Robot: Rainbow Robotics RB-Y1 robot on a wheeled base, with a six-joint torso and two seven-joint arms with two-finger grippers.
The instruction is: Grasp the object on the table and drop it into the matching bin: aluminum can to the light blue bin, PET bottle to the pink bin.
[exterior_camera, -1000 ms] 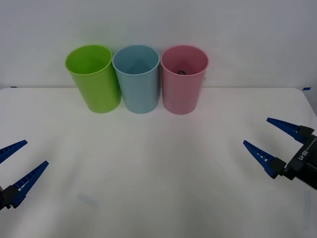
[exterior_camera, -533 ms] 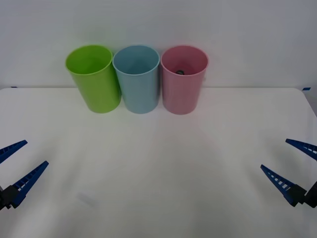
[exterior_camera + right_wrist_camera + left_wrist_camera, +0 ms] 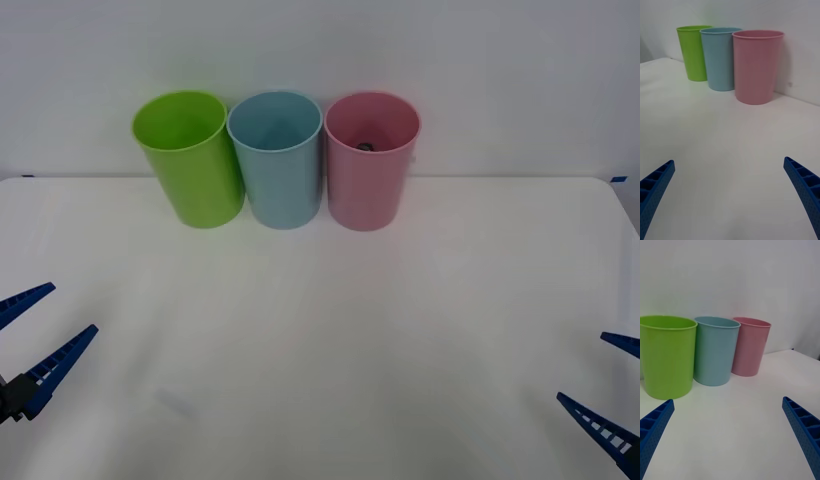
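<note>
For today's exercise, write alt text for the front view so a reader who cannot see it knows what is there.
Three tall cups stand in a row at the back of the table: a lime green bin, the light blue bin and the pink bin, with something small and dark inside the pink one. The left gripper and right gripper sit open at the near corners.

PET bottle (image 3: 365,146) inside rightmost bin (image 3: 370,190)

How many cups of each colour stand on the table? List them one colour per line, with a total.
Green cup: 1
Light blue cup: 1
Pink cup: 1
Total: 3 cups, in a row at the far edge of the table
</note>
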